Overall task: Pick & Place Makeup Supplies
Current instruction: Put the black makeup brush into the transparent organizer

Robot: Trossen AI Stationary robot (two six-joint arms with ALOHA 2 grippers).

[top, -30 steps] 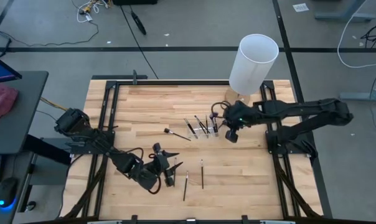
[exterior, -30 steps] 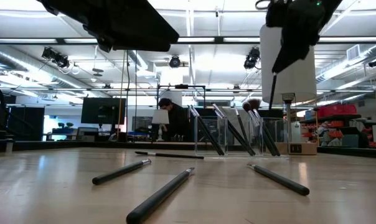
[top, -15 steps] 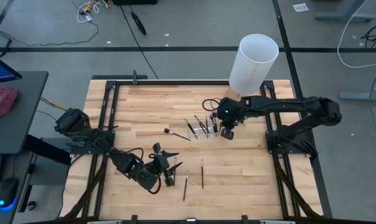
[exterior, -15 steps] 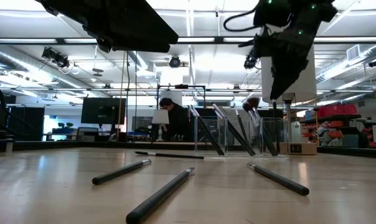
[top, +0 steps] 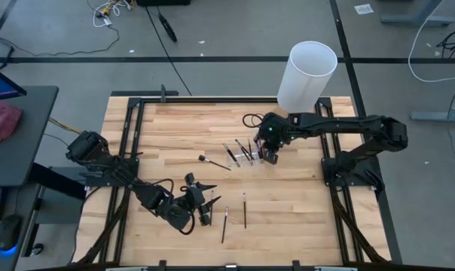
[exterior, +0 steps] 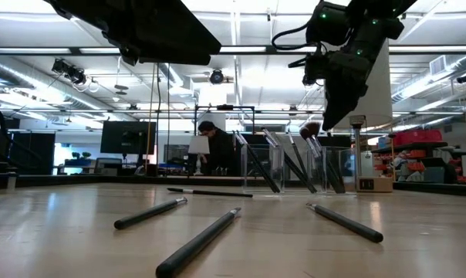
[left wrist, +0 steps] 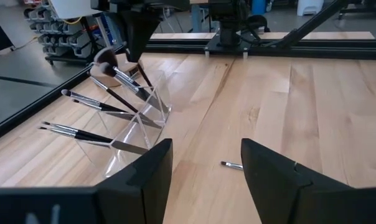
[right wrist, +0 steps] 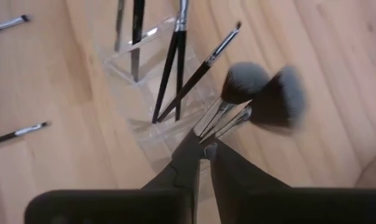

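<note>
Pale butcher-block wood forms the table (top: 175, 128), framed by black rails on a grey floor with loose cables. From above, the right gripper (top: 270, 154) hangs over the clear holder (top: 246, 159) near the table's middle, toward the far-right corner where the white cylinder (top: 306, 75) stands. One brush (top: 214, 162) lies just left of the holder; three more (top: 244, 211) lie toward the front beside the resting left gripper (top: 205, 207).

At table height, three dark brushes (exterior: 198, 241) lie in front and one (exterior: 210, 192) farther back; beyond are ceiling lights, monitors and a seated person (exterior: 210, 147).

The left wrist view shows its fingers (left wrist: 272, 177) spread apart, with brushes (left wrist: 110, 93) leaning in the holder.

The right wrist view shows its fingers (right wrist: 228, 165) pinched together on a brush ferrule (right wrist: 220, 118), its bristles blurred, above the holder.
</note>
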